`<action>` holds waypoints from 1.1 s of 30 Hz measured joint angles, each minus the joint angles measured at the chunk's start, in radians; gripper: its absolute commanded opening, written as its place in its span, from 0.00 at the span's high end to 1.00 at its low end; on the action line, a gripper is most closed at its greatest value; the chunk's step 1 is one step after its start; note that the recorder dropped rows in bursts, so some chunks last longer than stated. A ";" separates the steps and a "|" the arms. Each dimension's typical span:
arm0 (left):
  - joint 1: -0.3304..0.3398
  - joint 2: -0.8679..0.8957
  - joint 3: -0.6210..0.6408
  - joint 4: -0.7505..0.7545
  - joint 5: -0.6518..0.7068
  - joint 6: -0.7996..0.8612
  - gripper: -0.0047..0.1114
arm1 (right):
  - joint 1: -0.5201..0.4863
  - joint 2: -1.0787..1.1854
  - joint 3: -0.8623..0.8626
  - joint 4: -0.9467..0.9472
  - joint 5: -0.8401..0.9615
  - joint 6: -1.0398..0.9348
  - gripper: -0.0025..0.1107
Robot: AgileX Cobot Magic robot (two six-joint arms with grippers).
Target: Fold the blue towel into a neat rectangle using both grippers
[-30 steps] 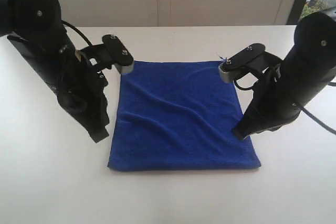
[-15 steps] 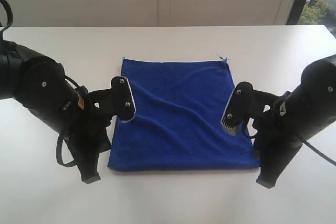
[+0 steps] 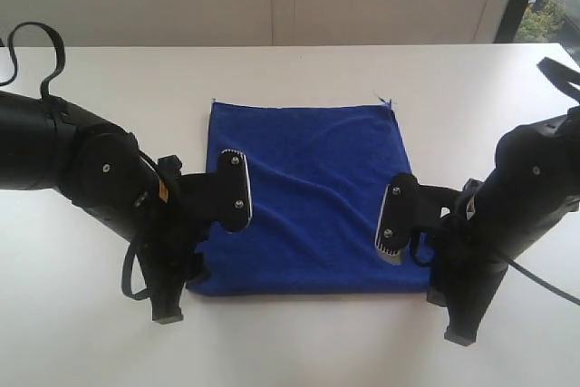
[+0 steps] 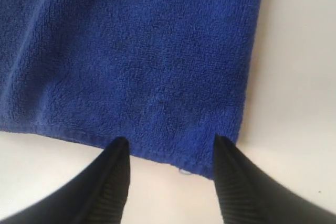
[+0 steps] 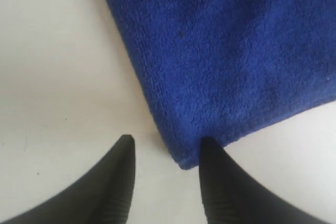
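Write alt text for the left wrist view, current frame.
A blue towel lies flat on a white table and fills most of the frame, with one hemmed edge and a corner nearest the gripper. The left gripper is open, its two black tips spanning a stretch of that edge beside the corner, with nothing held.

Elevated exterior; wrist close-ups on towel [image 3: 308, 160]

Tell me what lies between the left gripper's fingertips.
The blue towel's edge and a strip of bare table, seen in the left wrist view.
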 measured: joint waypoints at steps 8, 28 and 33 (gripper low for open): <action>0.000 0.063 0.000 0.000 -0.021 0.023 0.50 | 0.000 0.042 0.000 0.000 -0.016 -0.004 0.64; 0.000 -0.057 0.001 0.000 -0.004 0.055 0.50 | 0.000 0.044 0.000 0.000 -0.018 -0.004 0.64; 0.000 -0.018 0.029 0.000 -0.003 0.096 0.50 | 0.000 0.044 0.000 0.000 -0.018 -0.004 0.64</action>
